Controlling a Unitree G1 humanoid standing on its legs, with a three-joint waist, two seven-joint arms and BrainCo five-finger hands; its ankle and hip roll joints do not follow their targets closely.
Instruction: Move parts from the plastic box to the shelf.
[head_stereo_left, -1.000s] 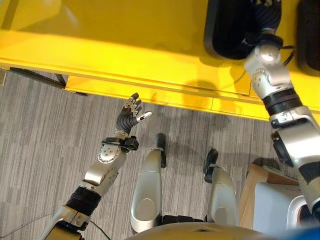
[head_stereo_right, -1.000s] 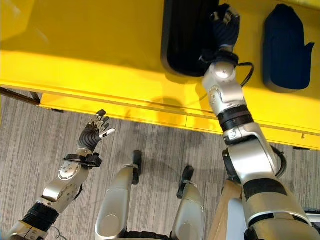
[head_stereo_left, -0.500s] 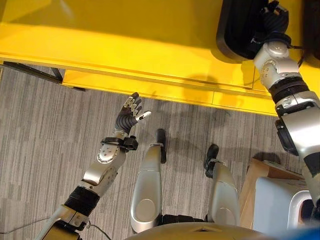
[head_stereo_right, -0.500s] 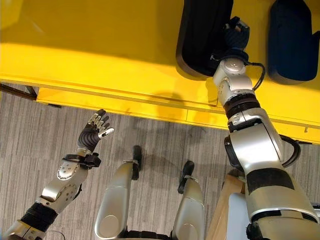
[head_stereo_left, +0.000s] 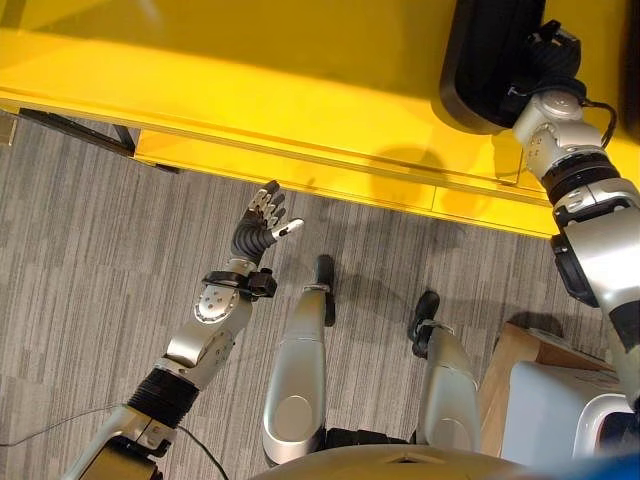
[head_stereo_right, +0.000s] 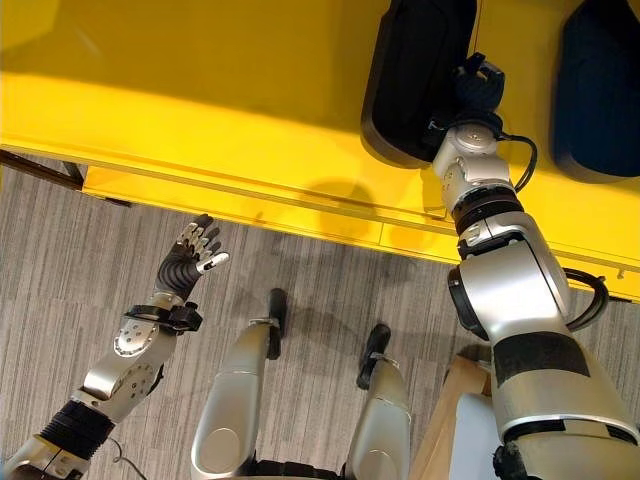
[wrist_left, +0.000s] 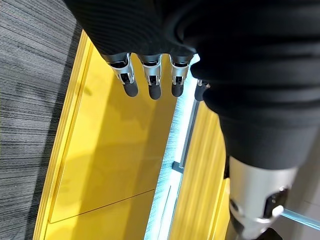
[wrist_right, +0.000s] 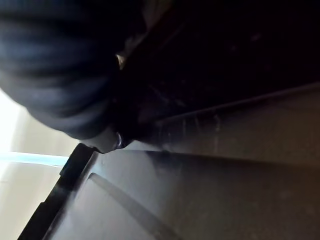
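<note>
Presently: right hand (head_stereo_right: 476, 85) lies against the black part (head_stereo_right: 418, 70) on the yellow shelf (head_stereo_right: 200, 90), further onto that part's edge than a second ago; whether its fingers hold the part cannot be told. A second black part (head_stereo_right: 598, 90) lies beyond it. Left hand (head_stereo_left: 262, 225), fingers spread and empty, hangs idle over the carpet (head_stereo_left: 80, 260); placement judged nearly complete.

Bright, even light on the yellow shelf (head_stereo_left: 250, 90) with soft shadows; right wrist view dark, blurred.
</note>
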